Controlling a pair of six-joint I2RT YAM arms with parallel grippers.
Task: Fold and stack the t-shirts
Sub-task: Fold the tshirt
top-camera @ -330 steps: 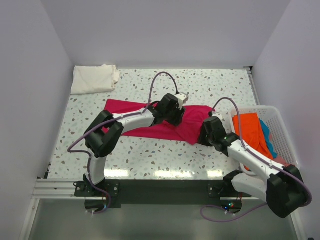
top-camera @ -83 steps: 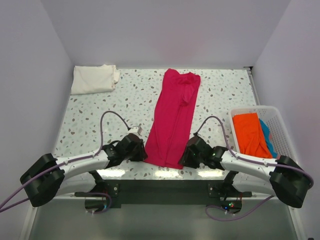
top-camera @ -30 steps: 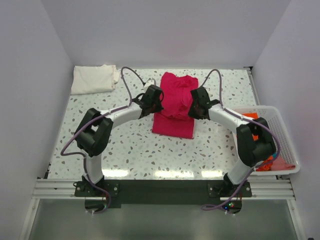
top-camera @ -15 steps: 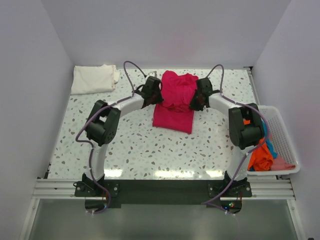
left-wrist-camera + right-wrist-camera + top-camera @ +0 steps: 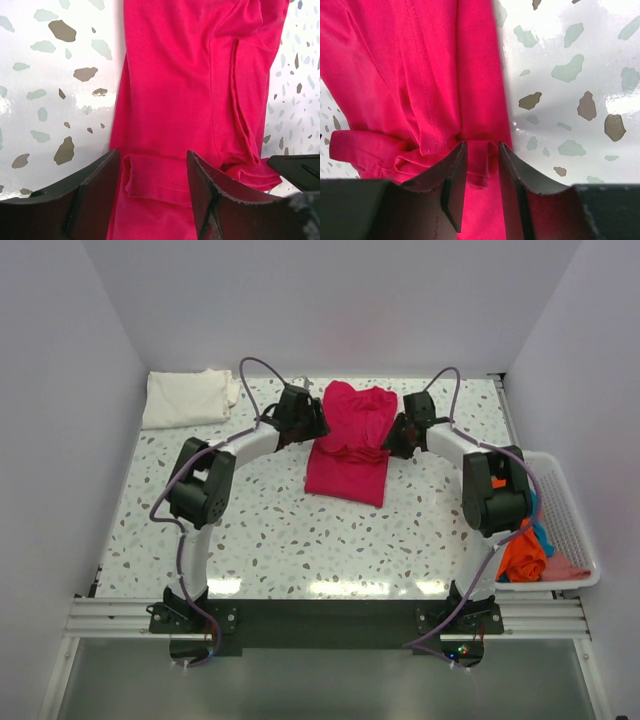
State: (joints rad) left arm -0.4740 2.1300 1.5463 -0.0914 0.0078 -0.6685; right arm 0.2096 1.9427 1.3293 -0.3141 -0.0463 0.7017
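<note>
The magenta-red t-shirt [image 5: 350, 445] lies partly folded at the far middle of the table, its upper layer rumpled at the fold edge. My left gripper [image 5: 312, 426] is at its left edge, jaws wide open, with the loose hem [image 5: 160, 180] between them untouched; the shirt [image 5: 175, 75] fills that view. My right gripper [image 5: 396, 436] is at the right edge, jaws partly open around a fold of the shirt [image 5: 420, 65]. A folded cream-white t-shirt [image 5: 188, 397] lies at the far left corner.
A white mesh basket [image 5: 580, 582] stands at the right edge, holding a bunched orange shirt [image 5: 520, 555], a blue one [image 5: 541, 536] and a pink one [image 5: 568, 568]. The speckled tabletop [image 5: 280, 530] is walled on three sides.
Both grippers carried the near end of the magenta shirt to its middle, folding it partway. In the last half second they spread slightly outward and the left jaws let go.
</note>
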